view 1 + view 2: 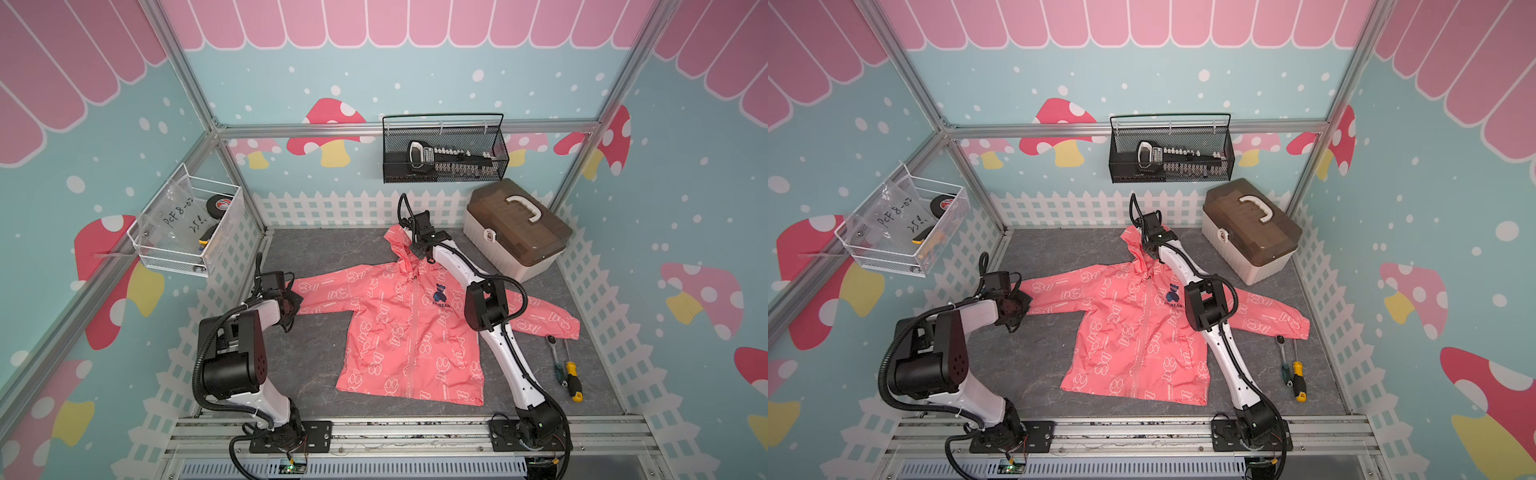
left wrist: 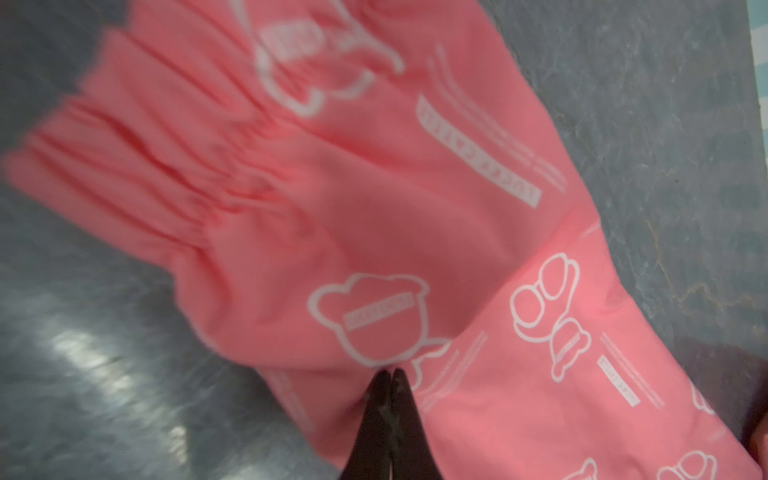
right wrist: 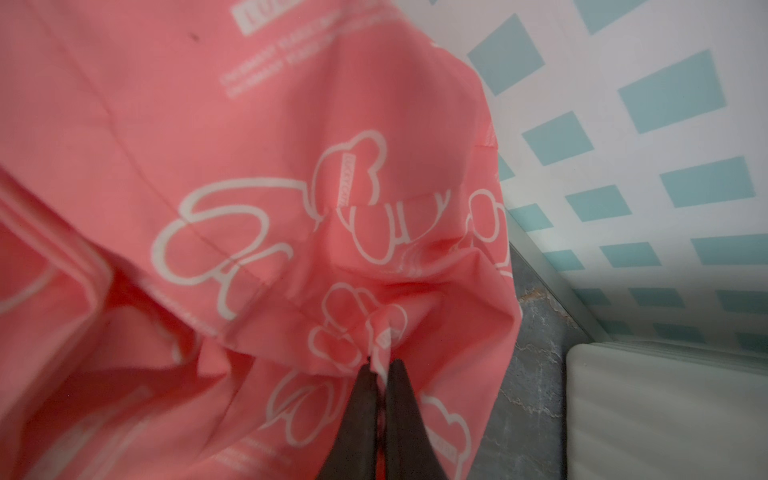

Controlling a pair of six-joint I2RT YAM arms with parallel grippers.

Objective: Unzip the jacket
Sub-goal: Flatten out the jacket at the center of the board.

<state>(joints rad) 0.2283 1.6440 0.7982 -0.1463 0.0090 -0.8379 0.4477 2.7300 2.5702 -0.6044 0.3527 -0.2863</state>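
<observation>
The jacket point(image 1: 374, 324), zipped on the tabletop point(image 1: 316, 374), is being held in place: the left claw point(image 2: 388, 374) is clamped on a sleeve point(image 2: 374, 187), the right claw point(image 3: 380, 365) on the hood point(image 3: 249, 124). The zipper point(image 1: 411, 328) must be gripped at its pull next.

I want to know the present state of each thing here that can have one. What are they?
Coral-pink hooded jacket with white bear prints: lying flat, front up, zipped closed.
Left pincer: shut on the jacket's sleeve.
Right pincer: shut on the jacket's hood.
White plastic toolbox with brown lid: lid closed.
Yellow-handled screwdriver: lying flat, unheld.
</observation>
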